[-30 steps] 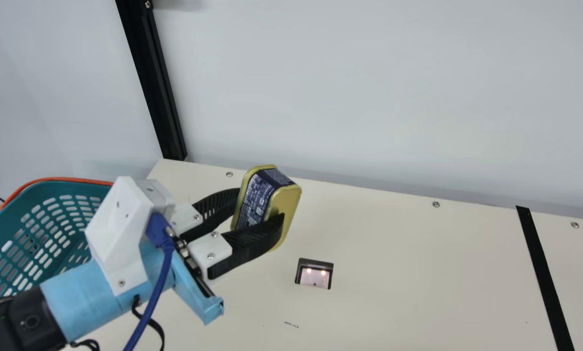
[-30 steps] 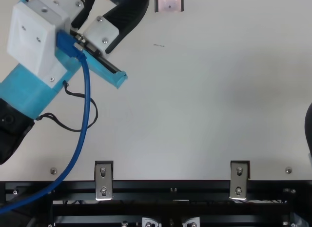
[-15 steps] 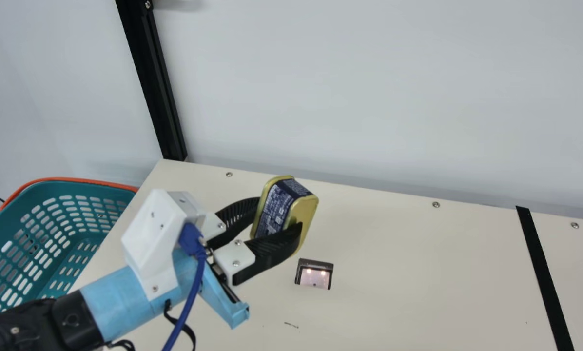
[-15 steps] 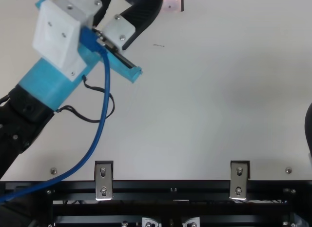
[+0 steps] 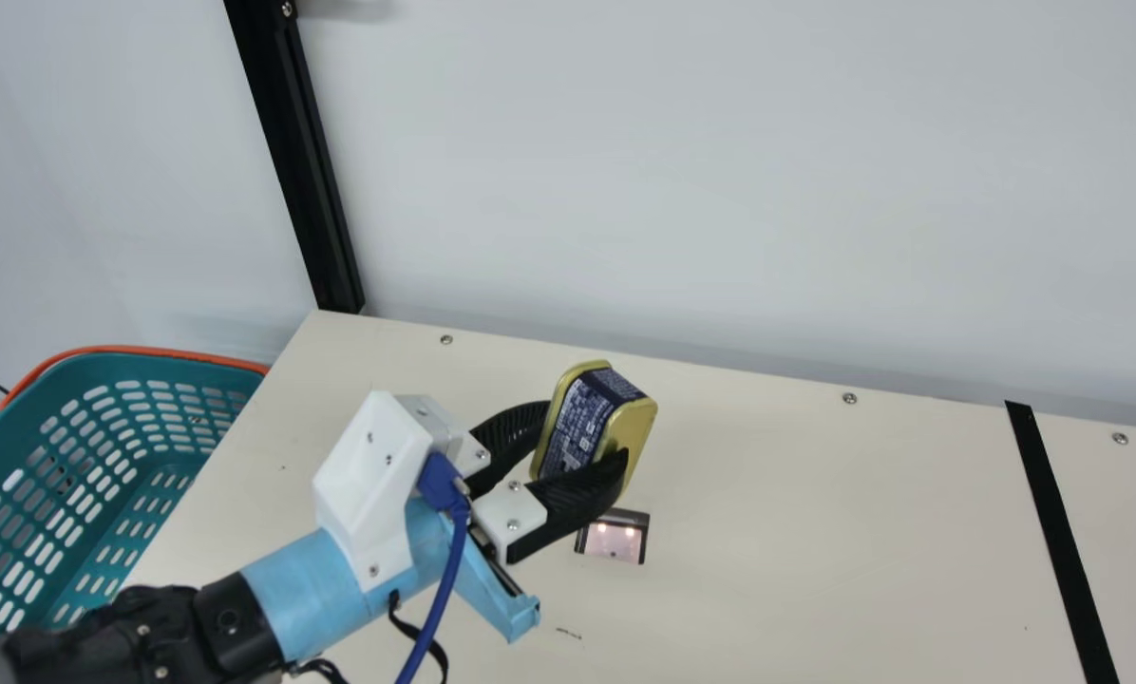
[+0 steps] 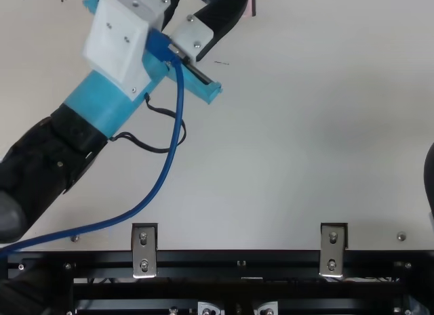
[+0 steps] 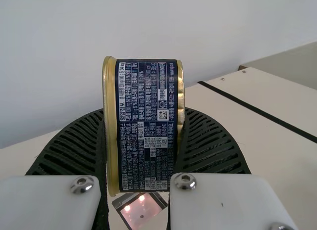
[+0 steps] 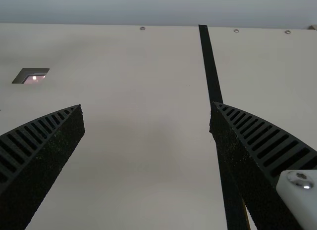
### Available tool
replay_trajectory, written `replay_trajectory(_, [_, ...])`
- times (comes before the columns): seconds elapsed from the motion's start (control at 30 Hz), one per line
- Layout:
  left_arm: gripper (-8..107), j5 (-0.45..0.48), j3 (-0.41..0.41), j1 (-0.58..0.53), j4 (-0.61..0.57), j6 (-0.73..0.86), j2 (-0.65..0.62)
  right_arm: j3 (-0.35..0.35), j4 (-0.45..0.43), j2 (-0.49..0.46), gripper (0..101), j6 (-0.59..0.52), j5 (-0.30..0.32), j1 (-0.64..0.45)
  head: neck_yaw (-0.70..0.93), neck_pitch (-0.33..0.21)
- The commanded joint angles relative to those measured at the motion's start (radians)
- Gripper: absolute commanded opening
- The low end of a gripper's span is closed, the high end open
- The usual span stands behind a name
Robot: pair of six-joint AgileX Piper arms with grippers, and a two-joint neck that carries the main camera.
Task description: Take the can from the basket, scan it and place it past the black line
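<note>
- While the left gripper (image 5: 584,439) clamps a navy-and-gold metal can (image 5: 577,423) in black ribbed fingers (image 5: 579,494), just below the main view's centre,
- the right gripper (image 6: 430,179), at the top view's right edge, stands open.

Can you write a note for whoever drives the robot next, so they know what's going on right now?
Left gripper: shut on the can, holding it up off the table near the lit scanner.
Right gripper: open, nothing between its fingers.
Places: the basket is at the main view's left, the black line at its right.
Done: the can is out of the basket. The pictures can't tell whether it has been scanned.
Left: scan it if needed, then set it past the black line.
</note>
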Motion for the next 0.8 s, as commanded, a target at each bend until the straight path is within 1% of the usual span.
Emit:
replay_trajectory(0.0, [10, -0.010, -0.004, -0.002, -0.006, 0.005, 0.016, 0.000, 0.000, 0.000, 101, 0.000, 0.000, 0.000, 0.000, -0.037])
replay_trajectory(0.77, [10, -0.096, -0.082, 0.039, -0.021, 0.028, 0.179, 0.000, 0.000, 0.000, 101, 0.000, 0.000, 0.000, 0.000, -0.037])
